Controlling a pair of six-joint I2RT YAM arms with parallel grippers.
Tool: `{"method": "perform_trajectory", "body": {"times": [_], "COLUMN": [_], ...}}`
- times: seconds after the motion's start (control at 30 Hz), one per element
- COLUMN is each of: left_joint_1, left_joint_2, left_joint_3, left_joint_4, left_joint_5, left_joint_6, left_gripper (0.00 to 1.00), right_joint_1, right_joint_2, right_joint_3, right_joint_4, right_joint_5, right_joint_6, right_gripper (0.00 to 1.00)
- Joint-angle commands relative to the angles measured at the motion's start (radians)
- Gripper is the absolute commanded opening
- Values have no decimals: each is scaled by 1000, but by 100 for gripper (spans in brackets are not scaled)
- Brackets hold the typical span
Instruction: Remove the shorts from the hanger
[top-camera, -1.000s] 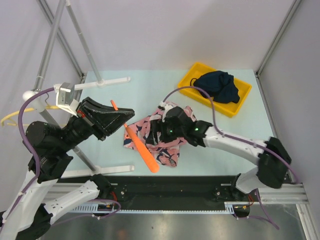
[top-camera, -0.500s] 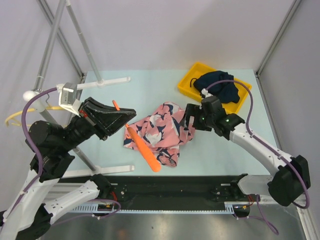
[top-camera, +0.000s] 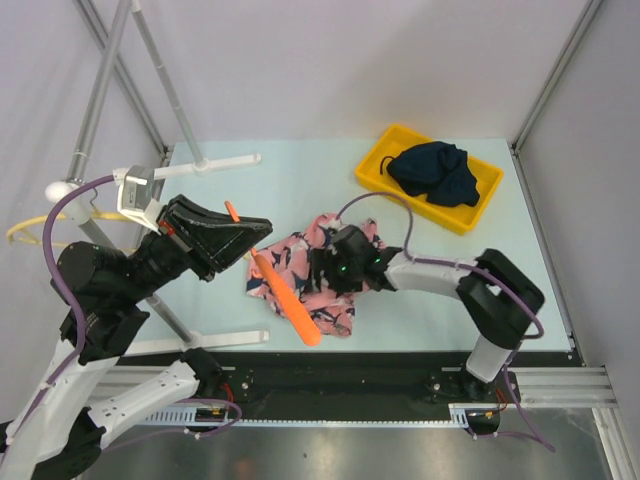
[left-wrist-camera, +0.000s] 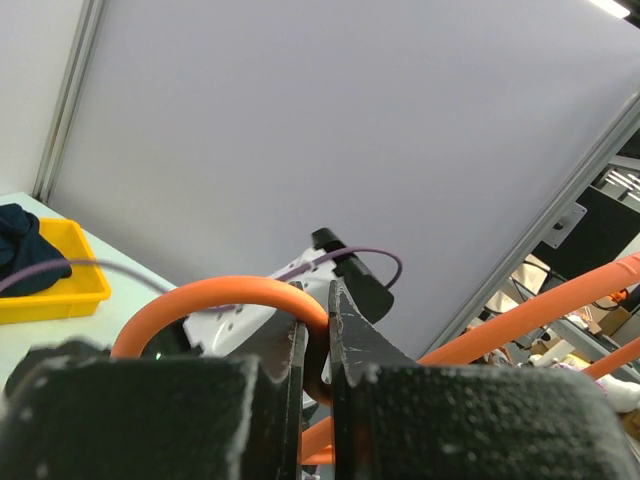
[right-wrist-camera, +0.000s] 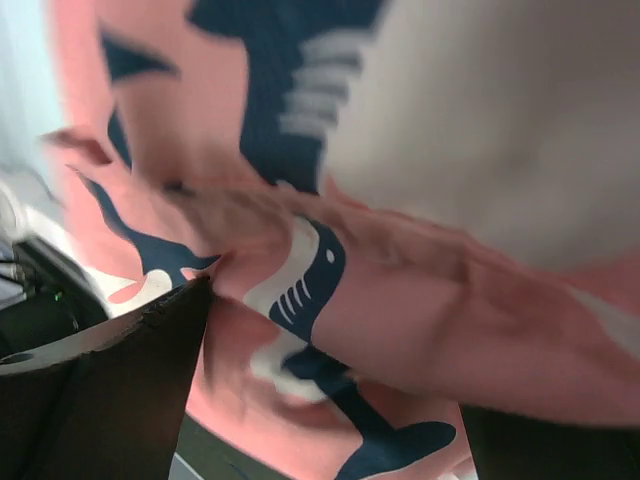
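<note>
A rack's white foot (top-camera: 225, 161) lies at the far left of the pale table (top-camera: 300, 190), its poles slanting up out of view, and a yellow hanger hangs from the rack at the table's left edge. In front of these the left gripper (top-camera: 262, 230) reaches in from the left; the left wrist view shows its jaws clamped on the curved hook of the orange hanger (left-wrist-camera: 220, 292). From that hook the hanger slants down toward the near edge, its bar held in the air above the left side of the pink shorts (top-camera: 285, 255). These lie crumpled on the table near the middle, clear of the hanger. The right gripper (top-camera: 322, 268) sits low on top of them and hides their middle from above. Its jaws stand wide apart, one dark finger (right-wrist-camera: 120, 390) at each lower corner of the right wrist view and the shark print between them. At the far right a yellow bin (top-camera: 375, 158) sits well apart from the hanger, and the navy shorts (top-camera: 435, 172) are bunched inside it.
</note>
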Motion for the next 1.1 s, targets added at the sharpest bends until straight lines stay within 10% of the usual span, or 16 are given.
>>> {"method": "perform_trajectory", "body": {"times": [0.0,0.37,0.73,1.07], "left_joint_1": [1,1,1,1], "left_joint_2": [-6,3,12,34], "left_joint_3": [-13,-20,-23,18], "left_joint_4": [22,21,32,-14], "left_joint_5": [9,11,17,5], "left_joint_6": [-9,-8,1,52], "left_gripper": [0,0,0,0], "right_joint_1": [133,70,-311,-624], "right_joint_2": [98,-82,-492,-429], "right_joint_3": [3,31,138,336], "right_joint_4": [225,167,89,135], "right_joint_5": [-57,19,56,-7], "right_joint_6": [103,-35,-228,-264], "right_gripper": [97,3,0,0]}}
